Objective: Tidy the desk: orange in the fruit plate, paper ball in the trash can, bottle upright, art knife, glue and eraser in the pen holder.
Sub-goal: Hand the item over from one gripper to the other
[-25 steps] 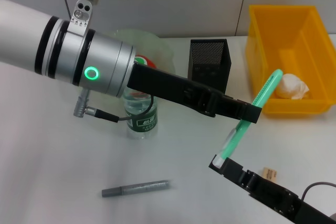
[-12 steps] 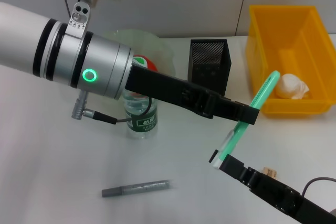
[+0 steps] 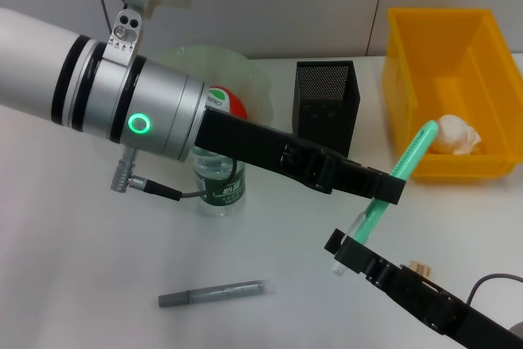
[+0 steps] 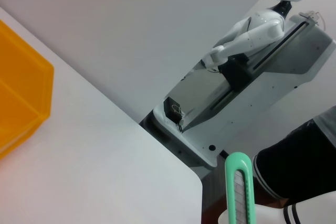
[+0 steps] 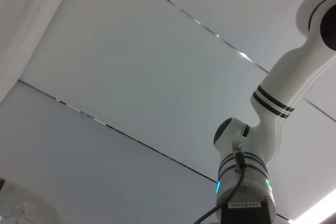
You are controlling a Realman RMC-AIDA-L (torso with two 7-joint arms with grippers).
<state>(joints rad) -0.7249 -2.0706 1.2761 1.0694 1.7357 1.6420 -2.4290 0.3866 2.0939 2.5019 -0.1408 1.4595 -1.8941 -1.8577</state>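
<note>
art knife (image 3: pixel 395 181), the mint green one, is up in the air between the pen holder (image 3: pixel 326 105) and the yellow trash can (image 3: pixel 409 55), tilted, with the left gripper (image 3: pixel 384 189) clamped on its middle. right gripper (image 3: pixel 347 248) sits at its lower end, can't tell if it's gripping. bottle (image 3: pixel 221 177) stands upright on the bench (image 3: pixel 65 267), and a grey pen (image 3: pixel 211 293) lies nearby.

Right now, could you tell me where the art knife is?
In the head view the art knife is off the desk between both grippers, right of centre, before the pen holder.
</note>
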